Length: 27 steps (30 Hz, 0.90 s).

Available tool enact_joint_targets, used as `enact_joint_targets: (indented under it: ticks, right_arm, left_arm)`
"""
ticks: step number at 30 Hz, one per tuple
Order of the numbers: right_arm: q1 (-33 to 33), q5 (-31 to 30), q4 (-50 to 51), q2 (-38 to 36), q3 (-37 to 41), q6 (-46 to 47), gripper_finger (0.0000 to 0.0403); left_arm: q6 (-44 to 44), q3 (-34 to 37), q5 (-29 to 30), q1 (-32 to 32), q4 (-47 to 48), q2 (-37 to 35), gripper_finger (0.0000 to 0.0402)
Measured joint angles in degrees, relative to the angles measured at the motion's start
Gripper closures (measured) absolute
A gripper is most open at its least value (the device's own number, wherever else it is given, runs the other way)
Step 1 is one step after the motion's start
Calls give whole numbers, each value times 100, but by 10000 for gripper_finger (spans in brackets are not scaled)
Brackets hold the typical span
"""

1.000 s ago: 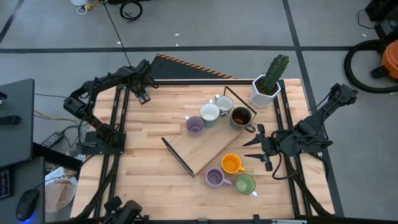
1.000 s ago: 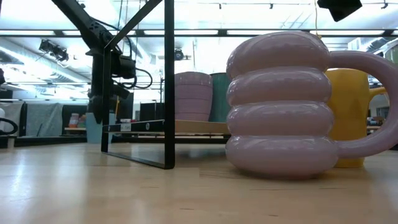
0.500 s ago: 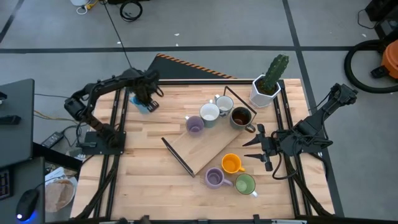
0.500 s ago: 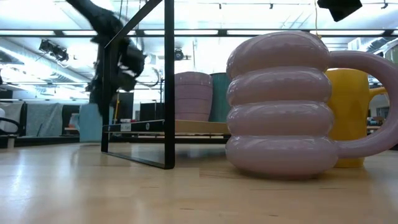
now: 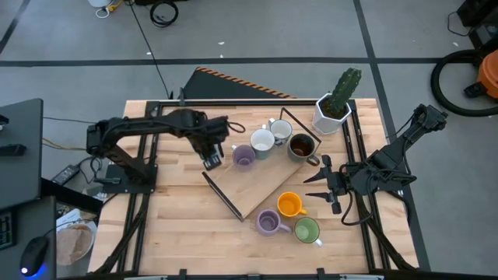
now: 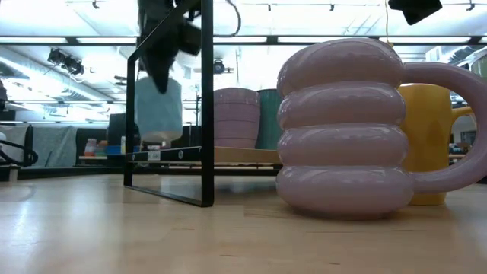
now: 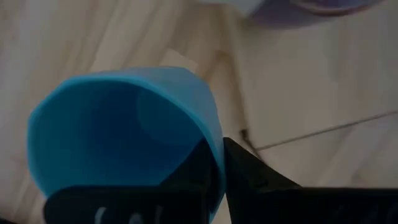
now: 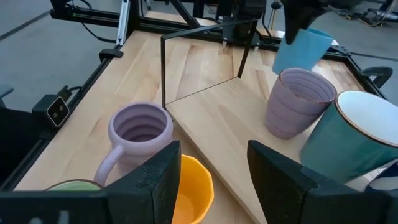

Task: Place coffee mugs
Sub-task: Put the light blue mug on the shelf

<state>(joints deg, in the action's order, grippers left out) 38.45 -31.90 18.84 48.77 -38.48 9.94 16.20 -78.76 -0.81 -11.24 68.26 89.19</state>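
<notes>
My left gripper (image 5: 212, 158) is shut on the bright blue mug (image 6: 158, 106), in the air by the left end of the wooden board (image 5: 261, 185). The blue mug (image 8: 301, 50) hangs just left of the lavender mug (image 5: 243, 157) on the board. A white-lined mug (image 5: 262, 142), a steel-grey mug (image 5: 280, 129) and a dark brown mug (image 5: 301, 145) stand along the board's far edge. The orange mug (image 5: 289, 204), a ribbed lavender mug (image 5: 268, 223) and the green mug (image 5: 306, 230) stand on the table near my right gripper (image 5: 315, 187), which is open and waits. My left gripper holds the blue mug by its rim (image 7: 214, 152), one finger inside the mug and one outside its wall. The fingers come from above, pointing down. The mug hangs below them, lifted clear of the table and slightly tilted.
A thin black wire frame (image 5: 222, 194) stands at the board's left end, another (image 5: 299, 124) at its far right end. A white faceted pot with a cactus (image 5: 333, 109) sits at the far right corner. Bare table (image 5: 175, 225) lies left of the board.
My left gripper has swung from the table's far left corner toward the right and near, to the board's left end. It has carried the blue mug along, and the mug has risen from table level to hang clear above it. The right arm has kept still.
</notes>
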Motion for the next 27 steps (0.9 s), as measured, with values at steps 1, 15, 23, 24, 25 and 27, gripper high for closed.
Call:
enact_joint_targets:
  ticks: [1,15,23,24,25,27]
  right_arm:
    - [-1,0,3,0,0,-4,212]
    - [-19,-152,-6,-2,2,-172,212]
    - [-119,-102,-122,-2,2,-221,212]
    - [-119,-98,-127,-2,2,-221,212]
    - [-119,-85,-139,-4,2,-221,212]
    - [-119,-67,-143,-2,2,-242,212]
  left_arm:
    - [112,-63,-17,94,39,0,376]
    - [1195,-256,-423,1170,-409,96,375]
    - [1500,-253,-418,1494,-810,331,375]
    - [1510,-253,-418,1528,-816,391,375]
    - [1518,-253,-397,1563,-856,446,375]
    - [1536,-253,-377,1618,-945,543,375]
